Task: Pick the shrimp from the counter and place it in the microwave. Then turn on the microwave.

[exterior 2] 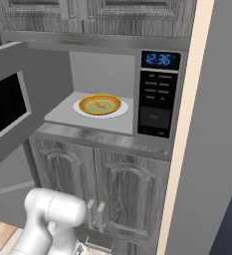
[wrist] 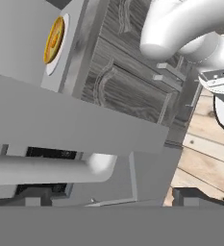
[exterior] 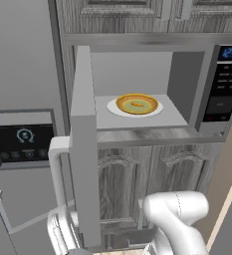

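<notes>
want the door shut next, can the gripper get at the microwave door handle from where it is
Probably yes: the gripper sits low, right by the pale bar handle of the open microwave door, with nothing between them.

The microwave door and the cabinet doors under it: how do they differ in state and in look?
The microwave door stands swung open to the left; the cabinet doors are shut. The microwave door is smooth grey with a black window, seen in the right base view; the cabinet doors are grey wood grain with raised arched panels. The microwave door has a pale bar handle; the cabinet doors have small handles. Both are grey.
</notes>
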